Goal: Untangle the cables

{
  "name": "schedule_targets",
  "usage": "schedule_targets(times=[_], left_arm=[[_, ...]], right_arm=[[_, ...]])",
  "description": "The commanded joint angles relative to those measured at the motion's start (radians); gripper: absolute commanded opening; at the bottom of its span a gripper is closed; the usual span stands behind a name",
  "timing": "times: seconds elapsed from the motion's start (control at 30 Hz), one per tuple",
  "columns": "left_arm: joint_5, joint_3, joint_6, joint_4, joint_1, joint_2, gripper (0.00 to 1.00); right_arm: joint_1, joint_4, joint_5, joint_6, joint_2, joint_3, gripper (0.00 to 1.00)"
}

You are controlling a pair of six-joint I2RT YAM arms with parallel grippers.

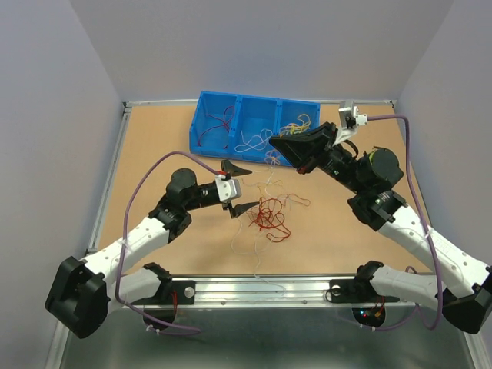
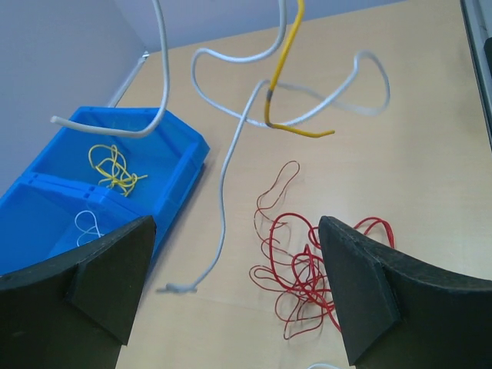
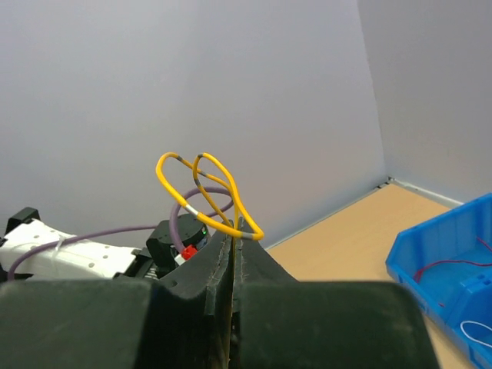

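Observation:
My right gripper is shut on a yellow cable, whose loops stick up above the closed fingertips. It is held up in front of the blue bin. White cables and the yellow cable's end hang from it over the table. A clump of red cables lies on the table; in the left wrist view the clump lies just inside the right finger. My left gripper is open and empty, above the table left of the red clump.
The blue bin has three compartments: red wires on the left, white in the middle, yellow on the right. It shows in the left wrist view and the right wrist view. A thin white wire lies near the front rail.

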Motion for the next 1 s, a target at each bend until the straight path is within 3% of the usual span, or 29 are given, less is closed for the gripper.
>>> schedule_targets(times=[0.0, 0.23, 0.5, 0.57, 0.7, 0.73, 0.77, 0.97], left_arm=[[0.009, -0.003, -0.035, 0.128, -0.007, -0.007, 0.99], [0.031, 0.027, -0.047, 0.150, -0.013, 0.078, 0.99], [0.043, 0.024, -0.084, 0.176, -0.019, 0.057, 0.98], [0.058, 0.021, -0.087, 0.174, -0.019, 0.040, 0.94], [0.045, 0.026, -0.075, 0.166, -0.021, 0.040, 0.32], [0.019, 0.029, -0.073, 0.160, -0.019, 0.046, 0.04], [0.005, 0.035, -0.073, 0.157, -0.021, 0.049, 0.00], [-0.133, 0.052, -0.090, 0.130, -0.019, 0.095, 0.00]], right_arm=[[0.006, 0.079, -0.042, 0.036, 0.001, 0.076, 0.00], [0.006, 0.102, -0.050, 0.079, 0.016, 0.099, 0.01], [0.006, 0.137, -0.076, 0.129, 0.042, 0.119, 0.01], [0.006, 0.139, -0.079, 0.137, 0.050, 0.121, 0.01], [0.006, 0.147, -0.077, 0.143, 0.056, 0.118, 0.01], [0.006, 0.148, -0.076, 0.146, 0.054, 0.118, 0.01], [0.006, 0.150, -0.071, 0.146, 0.053, 0.116, 0.00], [0.007, 0.144, 0.025, 0.108, 0.011, 0.095, 0.01]])
